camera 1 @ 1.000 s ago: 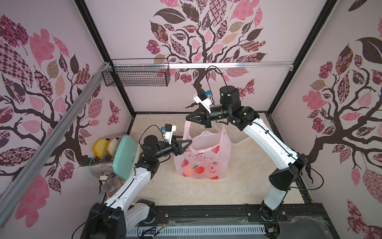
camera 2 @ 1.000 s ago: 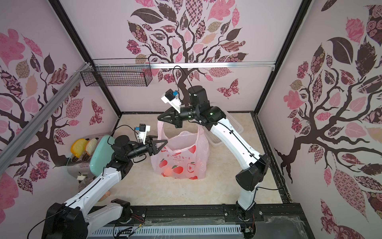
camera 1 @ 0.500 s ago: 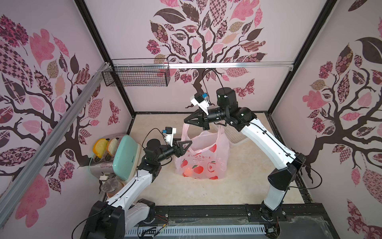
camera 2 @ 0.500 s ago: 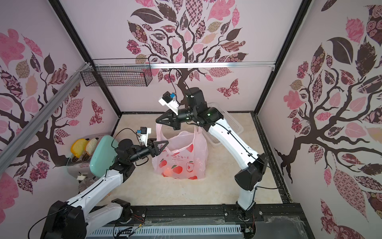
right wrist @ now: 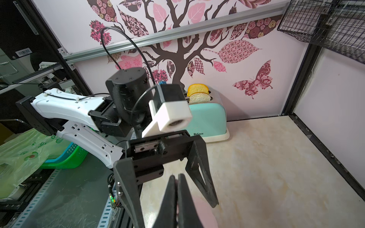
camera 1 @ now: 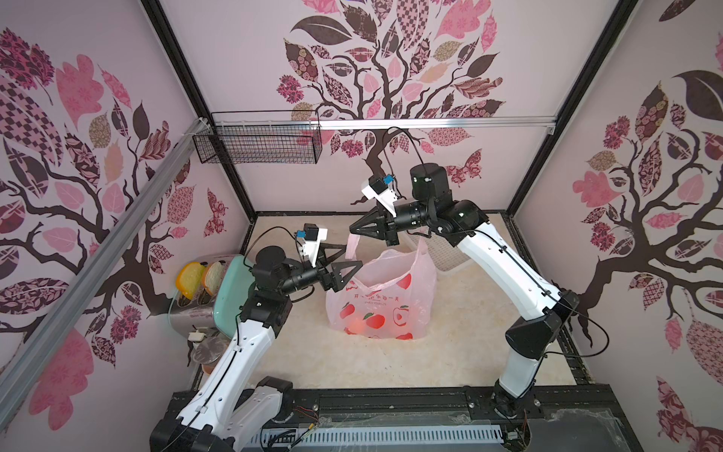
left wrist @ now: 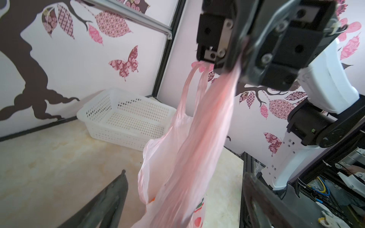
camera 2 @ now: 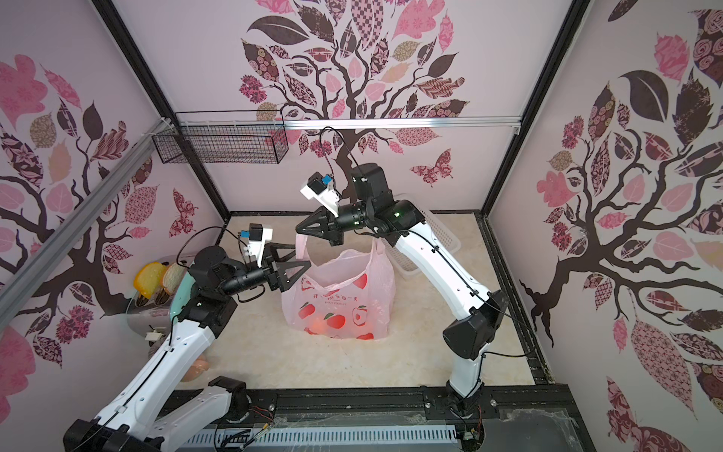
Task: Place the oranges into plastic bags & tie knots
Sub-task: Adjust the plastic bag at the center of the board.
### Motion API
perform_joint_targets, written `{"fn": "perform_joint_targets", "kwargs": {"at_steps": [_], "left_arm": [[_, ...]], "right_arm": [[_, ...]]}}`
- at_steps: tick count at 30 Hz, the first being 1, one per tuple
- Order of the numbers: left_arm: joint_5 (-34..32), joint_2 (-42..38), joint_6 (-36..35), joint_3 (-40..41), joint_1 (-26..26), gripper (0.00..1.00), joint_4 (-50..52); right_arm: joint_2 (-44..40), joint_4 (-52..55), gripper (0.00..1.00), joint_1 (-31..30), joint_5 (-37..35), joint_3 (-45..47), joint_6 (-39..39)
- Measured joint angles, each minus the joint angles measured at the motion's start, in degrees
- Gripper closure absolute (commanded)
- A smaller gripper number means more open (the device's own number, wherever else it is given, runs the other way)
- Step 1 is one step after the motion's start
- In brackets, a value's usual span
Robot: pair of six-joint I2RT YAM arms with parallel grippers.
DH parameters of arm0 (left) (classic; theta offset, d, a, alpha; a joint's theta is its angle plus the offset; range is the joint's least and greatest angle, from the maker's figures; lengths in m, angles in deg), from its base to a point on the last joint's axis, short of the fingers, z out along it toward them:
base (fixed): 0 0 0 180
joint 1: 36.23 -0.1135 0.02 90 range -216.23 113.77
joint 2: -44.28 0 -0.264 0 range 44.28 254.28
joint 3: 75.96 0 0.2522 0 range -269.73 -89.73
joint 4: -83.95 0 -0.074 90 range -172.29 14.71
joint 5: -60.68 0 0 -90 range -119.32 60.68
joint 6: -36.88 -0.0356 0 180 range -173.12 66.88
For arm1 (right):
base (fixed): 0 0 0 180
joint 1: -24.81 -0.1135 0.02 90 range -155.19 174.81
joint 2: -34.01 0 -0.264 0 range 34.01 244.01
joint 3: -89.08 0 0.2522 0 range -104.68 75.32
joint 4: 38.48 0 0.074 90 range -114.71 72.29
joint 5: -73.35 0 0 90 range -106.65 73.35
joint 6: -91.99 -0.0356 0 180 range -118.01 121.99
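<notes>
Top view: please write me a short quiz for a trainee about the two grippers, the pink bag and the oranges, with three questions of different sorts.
1. True or false: the right gripper is shut on a handle of the pink bag.
2. Fill in: the jaws of the left gripper stand ____.
3. Choose: the oranges lie A) in the white basket, B) inside the bag, C) on the toaster.

Key: 1 true; 2 open; 3 B.
</notes>
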Motion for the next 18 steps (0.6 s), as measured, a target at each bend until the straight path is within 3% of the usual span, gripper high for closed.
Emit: {"fn": "perform_joint_targets", "kwargs": {"at_steps": [4,7,11,12,14,16,18], "left_arm": [[0.9,4.68,-5.03,-6.49,-0.72,0.17,5.51],[2.93,9.27,-6.86,-9.6,-1.4,0.34,8.52],[5.51,12.17,-8.11,-11.56,-1.73,0.83,11.1],[6.12,12.13,-8.15,-11.63,-1.73,0.9,11.17],[7.32,11.65,-7.13,-11.56,-1.7,1.0,10.38],[8.04,10.99,-6.38,-11.28,-1.73,1.0,9.4],[8.39,9.86,-5.68,-10.49,-1.79,1.0,8.2]], "right_arm": [[0.0,0.44,1.0,0.0,0.39,0.0,0.11],[0.0,0.57,1.0,0.0,0.7,0.0,0.13],[0.0,0.74,1.0,0.0,0.59,0.0,0.33],[0.0,0.79,0.96,0.0,0.55,0.02,0.37],[0.0,0.59,0.77,0.0,0.37,0.17,0.07],[-0.28,-0.7,0.5,0.0,0.37,1.31,-0.37],[-0.76,-2.19,0.37,0.0,0.31,3.23,-0.7]]}}
